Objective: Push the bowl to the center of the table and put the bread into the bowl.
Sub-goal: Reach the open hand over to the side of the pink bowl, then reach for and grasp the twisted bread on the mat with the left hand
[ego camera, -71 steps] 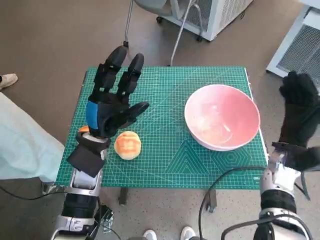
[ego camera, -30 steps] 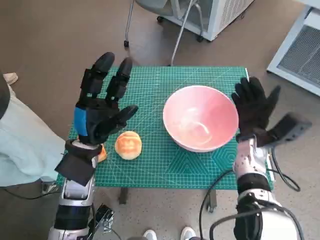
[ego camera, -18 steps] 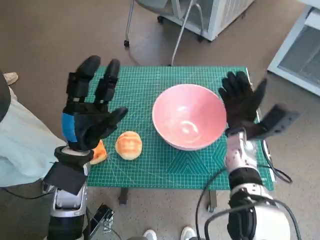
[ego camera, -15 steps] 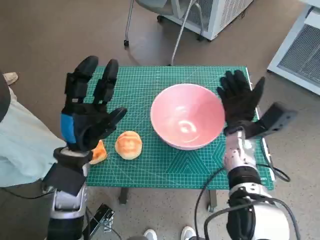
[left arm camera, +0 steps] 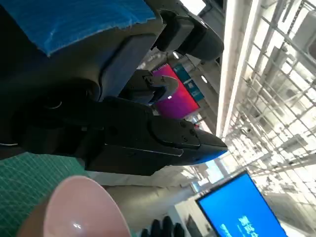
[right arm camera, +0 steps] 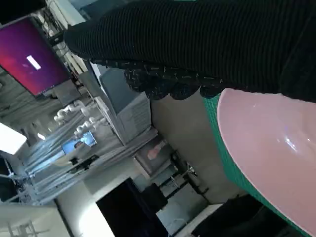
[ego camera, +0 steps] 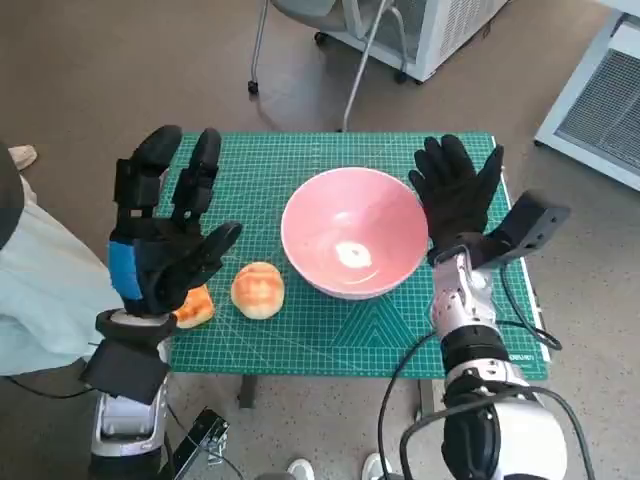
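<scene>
— Why is the right robot hand (ego camera: 455, 195) standing flat against the smooth pink round bowl (ego camera: 349, 244)?

— It looks like a pushing pose. The black knitted glove is upright, fingers spread and holding nothing, its palm against the bowl's wall on the side nearest the counter's right edge. From there a sideways shove would carry the bowl toward the middle of the green gridded cutting mat covering the counter (ego camera: 330, 330). I judge the bowl is about at the centre now, perhaps slightly toward the right edge.

— And the left robot hand (ego camera: 160, 250)?

— Raised above the counter's left edge, fingers apart, empty. It hangs high and to the left of the round golden bread roll (ego camera: 257, 289), which I'd guess it is placed to pick up next, though it touches nothing.

— Where does the roll lie?

— On the mat toward the front-left corner, just beside the bowl but apart from it. An orange piece of food (ego camera: 193, 305) lies beside it, partly under the left hand.

— Which way does the bowl point?

— Mouth upward, standing level on the mat. Being round, it has no long axis; its axis runs vertically. The roll is nearly round too, with no clear direction.
</scene>
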Available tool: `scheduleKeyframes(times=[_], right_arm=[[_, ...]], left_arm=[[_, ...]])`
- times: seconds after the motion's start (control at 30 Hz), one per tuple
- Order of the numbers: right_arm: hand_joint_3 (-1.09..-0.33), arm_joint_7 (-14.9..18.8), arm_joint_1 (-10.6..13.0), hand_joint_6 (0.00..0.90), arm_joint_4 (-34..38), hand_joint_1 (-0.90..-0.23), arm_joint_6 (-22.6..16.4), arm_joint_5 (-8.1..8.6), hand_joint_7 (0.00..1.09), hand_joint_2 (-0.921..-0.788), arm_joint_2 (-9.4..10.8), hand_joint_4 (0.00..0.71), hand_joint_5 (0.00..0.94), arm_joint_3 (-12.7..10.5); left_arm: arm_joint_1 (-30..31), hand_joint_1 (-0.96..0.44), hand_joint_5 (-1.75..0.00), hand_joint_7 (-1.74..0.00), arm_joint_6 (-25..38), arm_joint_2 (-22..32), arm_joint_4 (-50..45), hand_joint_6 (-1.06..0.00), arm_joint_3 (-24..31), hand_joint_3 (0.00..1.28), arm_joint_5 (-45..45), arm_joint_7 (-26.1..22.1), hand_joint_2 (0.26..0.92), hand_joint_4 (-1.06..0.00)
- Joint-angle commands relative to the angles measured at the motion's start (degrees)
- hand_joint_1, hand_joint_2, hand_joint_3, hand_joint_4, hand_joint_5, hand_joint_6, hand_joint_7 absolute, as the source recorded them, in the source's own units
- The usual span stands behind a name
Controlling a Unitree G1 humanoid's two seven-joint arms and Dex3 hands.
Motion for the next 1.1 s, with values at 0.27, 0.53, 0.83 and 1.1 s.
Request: scheduleKeyframes(times=[0.27,0.53,0.83,1.1], right_arm=[[-0.901,3.43,1.01,0.042,-2.58,-0.502,-9.9,-6.41,0.61,-0.921,-3.47,0.281,0.015,6.02],[-0.843,11.5,3.39,0.035,-9.04,-0.554,-20.4,-7.11,0.65,-0.921,-4.92,0.295,0.016,9.24],[-0.792,18.63,8.22,0.043,-18.4,-0.652,-29.02,-6.4,0.72,-0.921,-5.67,0.326,0.025,12.98],[-0.788,18.38,11.81,0.027,-25.67,-0.654,-29.35,-6.67,0.77,-0.921,-5.87,0.34,0.028,15.42]], left_arm=[[0.74,-0.1,-0.04,-0.66,-6.43,18.84,6.45,-0.15,5.36,0.04,8.79,-4.96,0.918,-0.34],[-2.22,0.01,-0.01,-0.45,-12.19,36.68,14.98,-0.27,5.5,0.01,13.53,-12.25,0.914,-0.34],[-7.26,0.11,0.0,-0.23,-23.13,50.12,25.35,-0.39,0.64,0.0,20.83,-14.51,0.89,-0.33],[-14.63,-0.01,0.0,-0.13,-30.06,56.36,30.67,-0.4,-8.68,0.0,35.62,-11.74,0.788,-0.3]])
